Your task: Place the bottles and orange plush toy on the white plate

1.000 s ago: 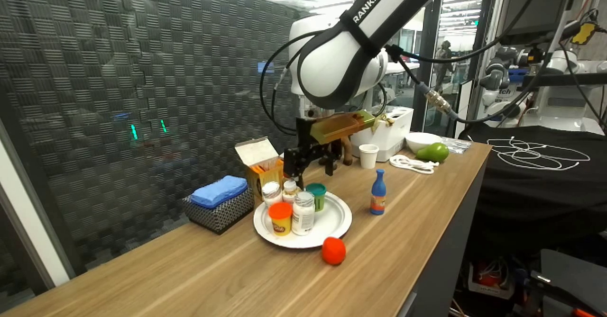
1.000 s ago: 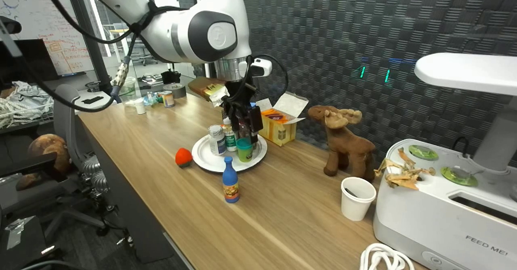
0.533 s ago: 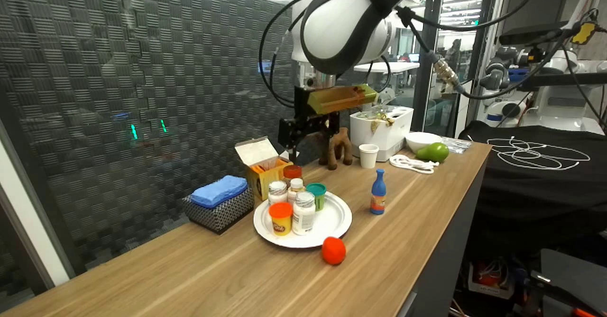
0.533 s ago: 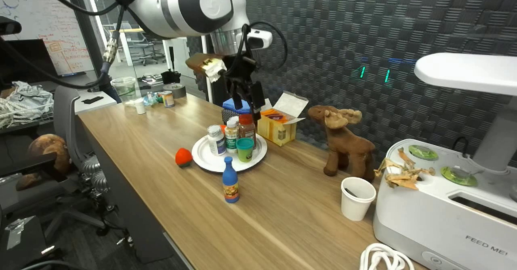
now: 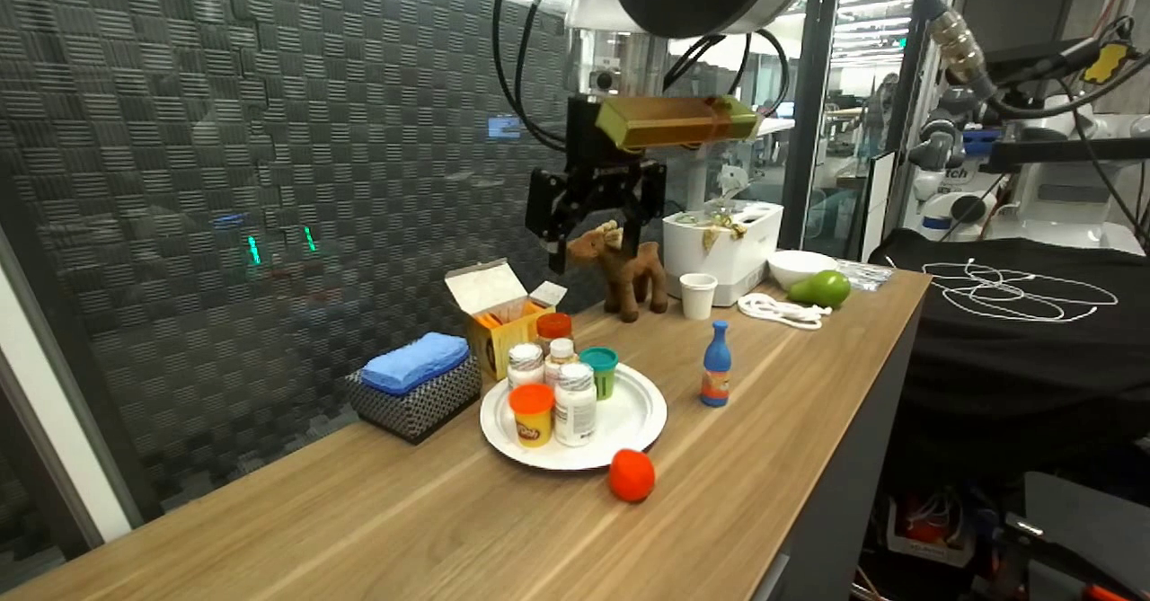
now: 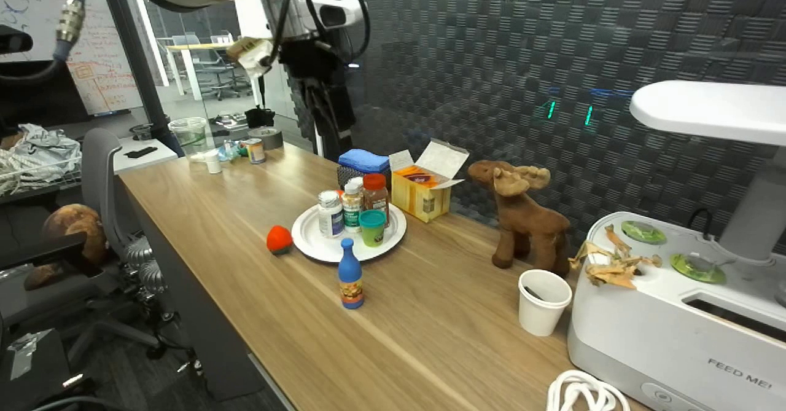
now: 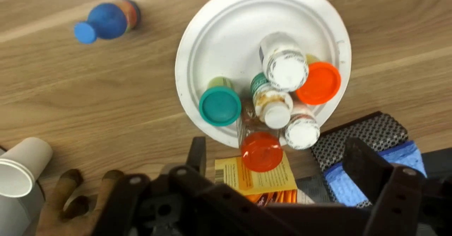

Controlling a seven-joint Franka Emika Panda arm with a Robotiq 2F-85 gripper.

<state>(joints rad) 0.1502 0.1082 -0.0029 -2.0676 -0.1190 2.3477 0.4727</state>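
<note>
Robotiq gripper [image 5: 594, 257] rises from the white plate [image 5: 633, 417], spread and empty; best straddle the orange plush toy [image 5: 632, 476] squarely.

A brown toy moose [image 6: 533, 231] stands near a white cup [image 6: 539, 314].
</note>
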